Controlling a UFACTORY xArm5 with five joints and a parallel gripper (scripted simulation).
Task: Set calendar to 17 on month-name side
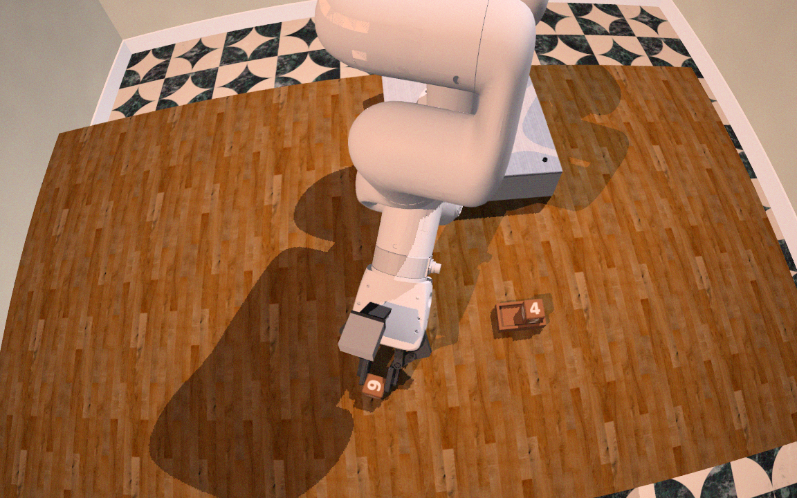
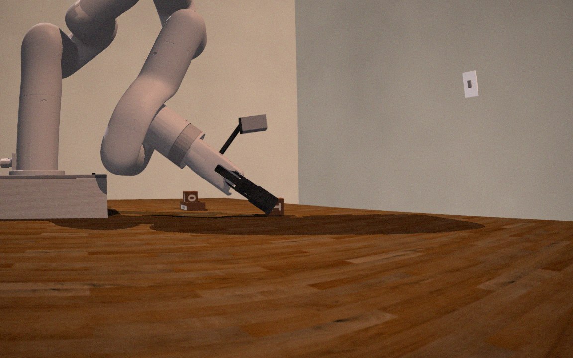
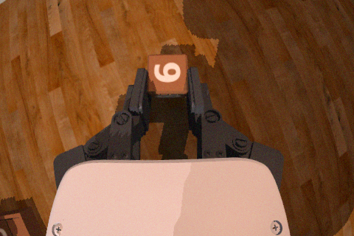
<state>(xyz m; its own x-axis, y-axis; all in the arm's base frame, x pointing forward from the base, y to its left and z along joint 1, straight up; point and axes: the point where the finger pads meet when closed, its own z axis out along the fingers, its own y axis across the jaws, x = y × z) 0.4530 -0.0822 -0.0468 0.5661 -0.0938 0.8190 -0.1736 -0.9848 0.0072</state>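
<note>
My gripper (image 1: 376, 383) (image 2: 273, 209) (image 3: 168, 81) is shut on a brown cube (image 1: 373, 386) (image 2: 280, 207) (image 3: 167, 74), with a finger against each side. The cube is at table level; its top shows a white 6 or 9 turned sideways. In the exterior view a sideways white digit shows on its side, partly hidden by the fingers. The brown tray (image 1: 510, 314) (image 2: 196, 206) lies flat on the table, its left half empty in the top view. The other cube (image 1: 534, 308) (image 2: 190, 196) is in its right half, with 4 on top and 0 on one side.
The wooden table (image 1: 636, 371) (image 2: 279, 289) carries the arm's pale base (image 1: 531, 179) (image 2: 35, 196) behind the objects. The tray stands to the right of the gripper and nearer the base in the top view. The arm's shadow covers the table left of the gripper.
</note>
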